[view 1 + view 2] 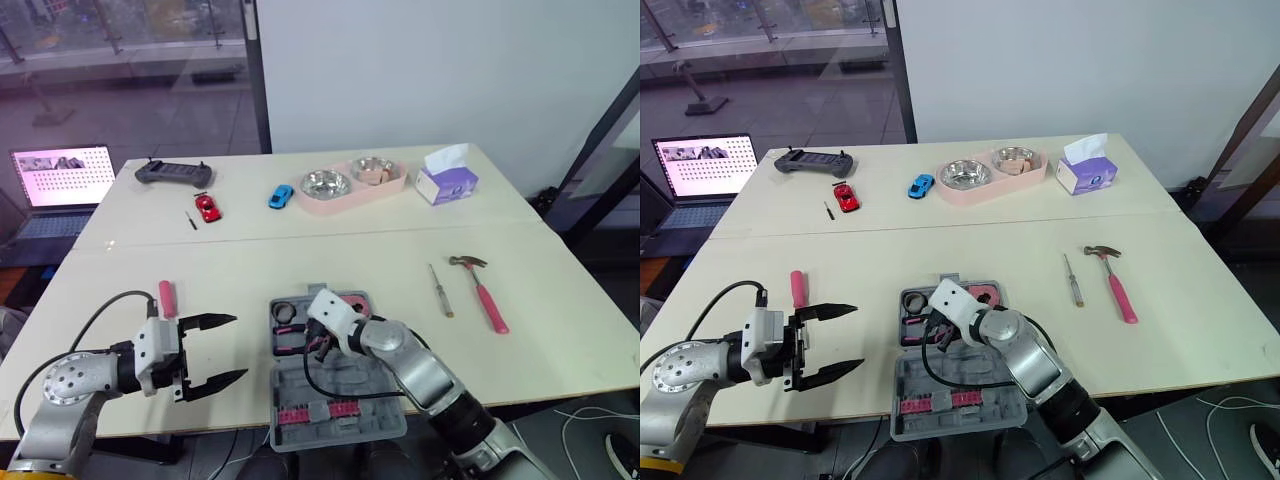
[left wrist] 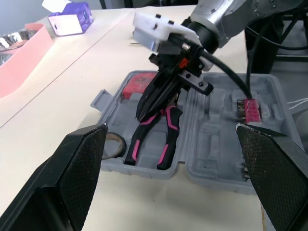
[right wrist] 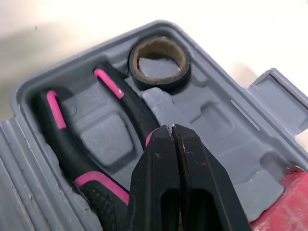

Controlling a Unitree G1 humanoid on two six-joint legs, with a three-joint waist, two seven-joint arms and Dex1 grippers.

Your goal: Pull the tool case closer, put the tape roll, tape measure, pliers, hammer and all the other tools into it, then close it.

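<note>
— Two hands are reported?
— The right hand [image 3: 172,132] is pinched shut on the pliers [image 3: 72,139] in the tool case [image 1: 335,400] at the counter's near edge, likely seating them. The left hand [image 1: 238,348] is spread wide alongside.

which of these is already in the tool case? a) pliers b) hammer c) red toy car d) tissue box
a: the pliers lie in a moulded slot of the open tool case, next to the tape roll, while the hammer lies outside it, off to its right.
</note>
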